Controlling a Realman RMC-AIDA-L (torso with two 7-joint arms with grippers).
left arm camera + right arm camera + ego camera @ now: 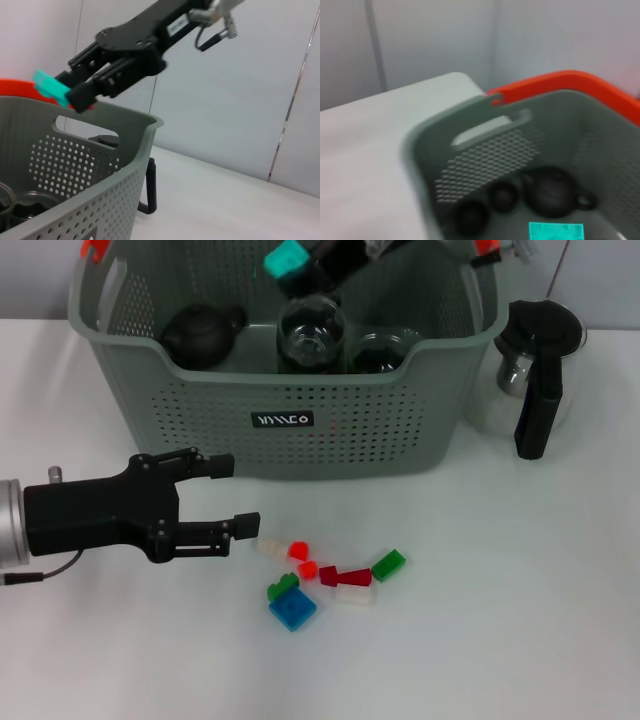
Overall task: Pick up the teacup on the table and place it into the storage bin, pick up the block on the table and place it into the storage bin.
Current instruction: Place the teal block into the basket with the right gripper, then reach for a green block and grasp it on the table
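The grey-green storage bin (400, 430) stands at the back of the table. Above its far side my right gripper (300, 265) is opening to let go of a teal block (287, 257). The left wrist view shows the same gripper (75, 95) and block (50, 86) over the bin's rim (100, 165). Inside the bin are a glass teacup (312, 330), a second glass cup (378, 350) and a dark teapot (200, 335). My left gripper (238, 494) hangs open and empty in front of the bin, just left of several loose blocks (292, 610) on the table.
A glass pitcher with a black handle (535, 370) stands right of the bin. The loose blocks are white (270, 547), red (298, 551), green (388, 564) and blue. The bin has orange-red handle clips (560, 82).
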